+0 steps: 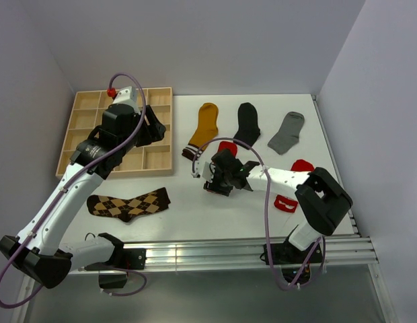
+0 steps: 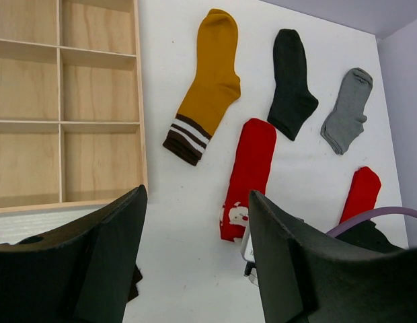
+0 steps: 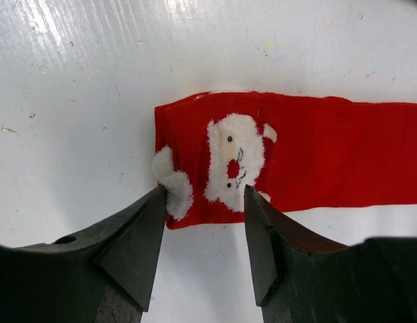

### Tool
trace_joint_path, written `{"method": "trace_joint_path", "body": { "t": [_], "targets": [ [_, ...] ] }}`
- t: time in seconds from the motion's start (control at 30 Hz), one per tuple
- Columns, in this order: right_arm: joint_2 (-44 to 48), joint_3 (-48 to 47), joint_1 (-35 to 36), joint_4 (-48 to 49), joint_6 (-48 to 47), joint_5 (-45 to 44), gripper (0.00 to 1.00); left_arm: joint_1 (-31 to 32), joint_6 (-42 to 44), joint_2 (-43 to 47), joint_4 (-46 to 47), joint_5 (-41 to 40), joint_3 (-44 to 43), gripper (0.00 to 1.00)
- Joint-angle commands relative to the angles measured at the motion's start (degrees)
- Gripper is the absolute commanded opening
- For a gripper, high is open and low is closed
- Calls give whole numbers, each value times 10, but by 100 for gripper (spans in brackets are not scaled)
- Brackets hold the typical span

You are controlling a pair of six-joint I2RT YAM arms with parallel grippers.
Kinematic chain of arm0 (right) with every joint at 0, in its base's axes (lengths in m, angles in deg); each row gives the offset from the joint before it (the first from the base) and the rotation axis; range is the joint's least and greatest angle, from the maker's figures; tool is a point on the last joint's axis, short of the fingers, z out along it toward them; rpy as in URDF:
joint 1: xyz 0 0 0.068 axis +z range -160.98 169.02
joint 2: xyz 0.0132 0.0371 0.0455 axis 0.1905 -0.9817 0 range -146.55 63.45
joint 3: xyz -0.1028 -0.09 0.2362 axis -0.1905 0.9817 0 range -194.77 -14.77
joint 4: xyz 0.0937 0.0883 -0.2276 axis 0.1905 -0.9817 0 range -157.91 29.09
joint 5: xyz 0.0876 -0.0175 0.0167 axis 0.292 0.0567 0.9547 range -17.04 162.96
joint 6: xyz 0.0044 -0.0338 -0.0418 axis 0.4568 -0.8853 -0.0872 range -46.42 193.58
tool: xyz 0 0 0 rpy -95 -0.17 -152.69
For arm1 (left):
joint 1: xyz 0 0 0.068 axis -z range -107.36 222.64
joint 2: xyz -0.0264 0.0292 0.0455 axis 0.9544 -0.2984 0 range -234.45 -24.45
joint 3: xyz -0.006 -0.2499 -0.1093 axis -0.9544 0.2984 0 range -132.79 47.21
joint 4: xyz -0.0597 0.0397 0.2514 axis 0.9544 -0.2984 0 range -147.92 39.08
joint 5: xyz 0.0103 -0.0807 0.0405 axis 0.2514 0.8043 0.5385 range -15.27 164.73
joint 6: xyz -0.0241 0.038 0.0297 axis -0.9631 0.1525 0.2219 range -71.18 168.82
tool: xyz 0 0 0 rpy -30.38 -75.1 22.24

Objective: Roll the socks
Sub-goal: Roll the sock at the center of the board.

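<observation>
Several socks lie flat on the white table. At the back are a mustard sock [image 1: 203, 129] [image 2: 210, 81], a black sock [image 1: 248, 123] [image 2: 291, 84] and a grey sock [image 1: 287, 132] [image 2: 346, 111]. A brown argyle sock [image 1: 128, 204] lies front left. My right gripper [image 1: 222, 168] [image 3: 204, 192] is open, low over the printed end of a red sock [image 1: 227, 146] [image 2: 250, 175] [image 3: 296, 161], with its fingertips at that end's near edge. A second red sock [image 1: 301, 165] [image 2: 360, 194] runs under the right arm. My left gripper [image 1: 151, 128] [image 2: 197, 195] hangs open and empty.
A wooden grid tray [image 1: 172, 128] [image 2: 138, 101] with empty compartments stands at the back left, under the left arm's wrist. The right arm's purple cable [image 1: 266, 202] loops over the table's front right. Walls close in the table on the left, back and right.
</observation>
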Motion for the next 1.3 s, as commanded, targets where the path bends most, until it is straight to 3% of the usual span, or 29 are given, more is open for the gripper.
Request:
{"method": "trace_joint_path", "body": {
  "t": [0.0,0.5,0.8,0.87,1.03,1.27],
  "targets": [
    [-1,9,6,27,4,-4,56,2,10,-1,13,-2,-10,68],
    [-15,11,8,11,8,18,56,1,13,-13,20,-1,0,67],
    [-44,9,4,13,6,13,48,2,19,-23,41,2,22,67],
    [-51,-10,-1,-13,7,27,40,1,17,-23,57,8,32,67],
    [-67,-66,-43,-105,-24,153,32,21,19,-10,117,-2,81,65],
    [-139,-196,-153,-380,-133,380,25,115,63,11,280,-75,175,60]
  ]
}}
